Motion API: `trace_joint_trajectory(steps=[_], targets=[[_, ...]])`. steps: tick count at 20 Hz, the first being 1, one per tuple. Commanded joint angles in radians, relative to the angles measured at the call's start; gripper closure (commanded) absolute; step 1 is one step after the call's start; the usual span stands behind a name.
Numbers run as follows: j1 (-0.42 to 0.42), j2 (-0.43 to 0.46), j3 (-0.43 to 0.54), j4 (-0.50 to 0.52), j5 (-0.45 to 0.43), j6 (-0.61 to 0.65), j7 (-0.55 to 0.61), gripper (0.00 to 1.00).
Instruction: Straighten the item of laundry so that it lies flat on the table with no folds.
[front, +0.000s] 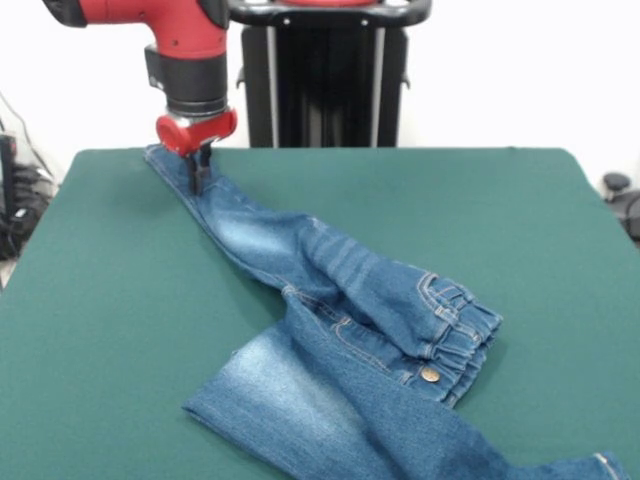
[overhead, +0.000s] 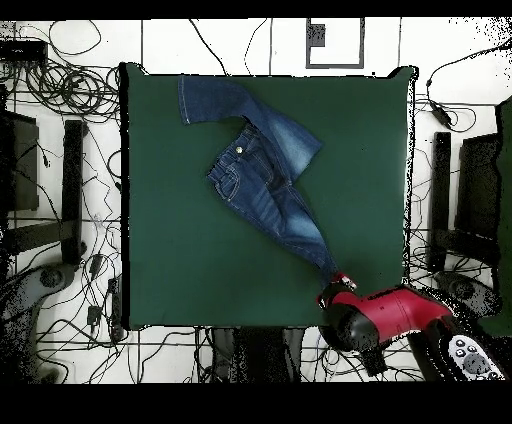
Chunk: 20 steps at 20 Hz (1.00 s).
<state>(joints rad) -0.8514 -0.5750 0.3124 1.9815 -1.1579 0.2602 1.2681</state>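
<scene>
Presently catalogued: small blue denim jeans (front: 340, 300), spread across a dark green table (front: 100, 300). One leg drawn out long and narrow toward a table corner, its cuff pinched between the black fingers of the red gripper (front: 201, 172), jaws closed on the fabric at the cuff end. Other leg folded back across the garment, a faded patch uppermost, hem running off the picture's lower edge in the front view. Waistband gathered and bunched, metal button (front: 430, 374) showing, orange-stitched pocket beside it. Seen from above: jeans (overhead: 262, 170) lying diagonally, creased at the crotch, gripper (overhead: 338, 287) at the table's edge near the red arm (overhead: 395, 312). Cables (overhead: 60, 60) on the floor round the table (overhead: 180, 270).
</scene>
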Motion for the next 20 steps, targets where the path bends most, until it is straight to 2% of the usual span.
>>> trace_joint_trajectory(steps=[1,6,13,20], targets=[[0.093,0.005,-0.041,-0.067,-0.016,-0.015,0.145,1.0],[0.162,-0.015,-0.071,-0.017,0.011,-0.025,0.178,1.0],[0.306,-0.01,-0.191,-0.015,0.021,-0.1,0.276,1.0],[0.346,0.02,-0.266,-0.037,0.047,-0.163,0.269,1.0]])
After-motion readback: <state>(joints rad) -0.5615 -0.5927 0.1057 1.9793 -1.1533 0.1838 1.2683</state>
